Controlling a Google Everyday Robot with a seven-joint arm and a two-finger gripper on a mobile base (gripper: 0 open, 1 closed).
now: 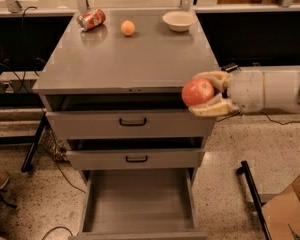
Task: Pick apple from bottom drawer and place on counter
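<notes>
On my far left, a red soda can [91,20] lies on its side at the back of the counter [125,64]. A small orange fruit [128,28] sits just to its right, well apart from the can. Below the counter's front edge I see two upper drawers, each slightly ajar and with a black handle: the top drawer [90,126] and the middle drawer [100,160]. Under them the bottom drawer [140,204] is pulled fully out, showing its bare grey floor. Further right, a pale bowl [179,20] stands near the counter's back right corner.

The apple [196,92] is in the air at the cabinet's front right corner, level with the counter's front edge and the top drawer, not resting on any surface. The gripper [198,95] has it. One tan finger [210,77] curves over the top and the other [210,109] runs under it, so the jaws are clamped on the fruit from above and below. The white arm [270,89] reaches in from my right edge. A cardboard box [287,214] sits on the floor at lower right.
</notes>
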